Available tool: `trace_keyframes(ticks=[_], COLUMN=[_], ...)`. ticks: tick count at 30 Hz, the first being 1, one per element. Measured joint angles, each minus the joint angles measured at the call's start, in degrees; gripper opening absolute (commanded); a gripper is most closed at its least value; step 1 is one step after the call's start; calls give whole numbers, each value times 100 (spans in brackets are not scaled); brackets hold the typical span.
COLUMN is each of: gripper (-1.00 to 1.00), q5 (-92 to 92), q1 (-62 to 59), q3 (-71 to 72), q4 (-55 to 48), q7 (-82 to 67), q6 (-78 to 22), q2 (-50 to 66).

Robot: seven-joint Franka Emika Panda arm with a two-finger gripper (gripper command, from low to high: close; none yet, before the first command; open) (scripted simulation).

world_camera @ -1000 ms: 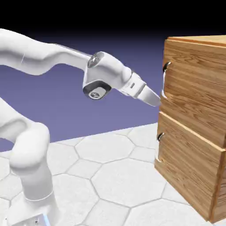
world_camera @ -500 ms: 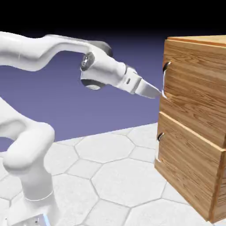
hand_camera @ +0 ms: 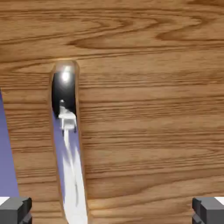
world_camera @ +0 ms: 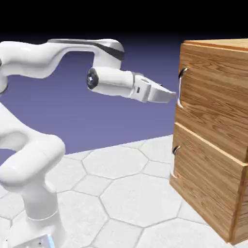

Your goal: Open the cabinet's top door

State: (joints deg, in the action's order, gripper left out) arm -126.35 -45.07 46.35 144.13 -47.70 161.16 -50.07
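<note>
A: Where is the cabinet (world_camera: 213, 135)?

B: At the right of the worktop (world_camera: 121, 193), a light-brown wood-grain box with two stacked front panels. The top door (world_camera: 218, 101) is the upper panel, and its thin silver bar handle (world_camera: 180, 87) runs vertically along the door's left edge.

A: And the claw (world_camera: 169, 94)?

B: Level, pointing right, its tip just beside that handle. Touching or not, I cannot tell.

A: Jaws?

B: Spread wide, holding nothing. In the hand view the two grey fingertips (hand_camera: 15, 210) sit at opposite bottom corners, wood grain fills the picture, and the shiny handle (hand_camera: 68, 144) lies left of the middle between them.
</note>
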Motion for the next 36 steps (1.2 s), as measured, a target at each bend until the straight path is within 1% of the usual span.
trace_keyframes(ticks=[13,15,19,20,22,23,30,36], gripper=[100,100,100,-100,-100,-100,-100,-100], q5=[-3241,-3280,-3430,-3469,-3469,-3327,-2049,-774], q1=[-1174,-1188,-2009,-2222,-2222,-2017,-653,33], q3=[1189,1203,1748,1889,1889,1716,311,-936], q4=[-433,-438,-1067,-1229,-1230,-1044,285,1223], q7=[-2313,-2340,-2445,-2472,-2472,-2442,-2067,-1715], q6=[-330,-333,-420,-442,-442,-594,-1822,-3021], q2=[-447,-452,-137,-55,-55,-39,-181,-532])
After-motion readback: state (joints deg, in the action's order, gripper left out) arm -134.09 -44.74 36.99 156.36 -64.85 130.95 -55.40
